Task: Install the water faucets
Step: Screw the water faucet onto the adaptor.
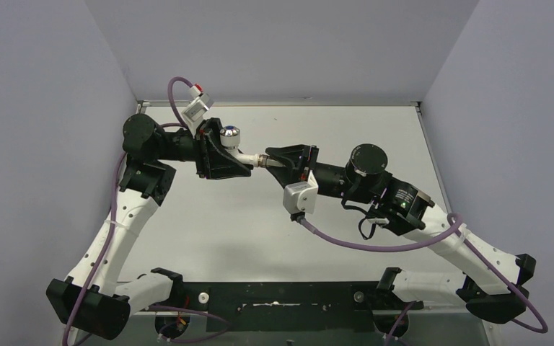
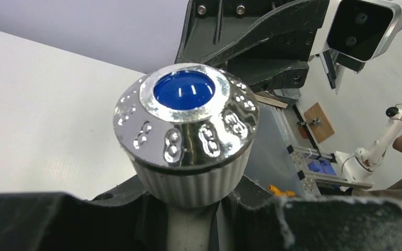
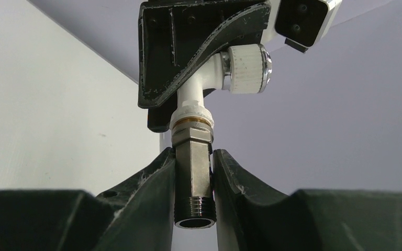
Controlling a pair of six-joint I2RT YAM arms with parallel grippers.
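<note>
Above the worktop (image 1: 274, 238), the left gripper (image 1: 239, 160) fingers are closed on the white tap body (image 3: 191, 97) below its knob (image 2: 184, 125). The right gripper (image 1: 274, 160) fingers clamp the threaded fitting (image 3: 192, 172), which is mated to the tap. Step judged: threading. Next: rotate coaxially.

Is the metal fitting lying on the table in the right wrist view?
No, the metal fitting is clamped in the right gripper, its top meeting the white tap body.

From above, the tap body (image 1: 246, 154) is partly covered by the left gripper (image 1: 239, 160). The sides of the fitting (image 3: 192, 172) are hidden between the fingers (image 3: 146, 198) of the right gripper (image 3: 193, 155).
</note>
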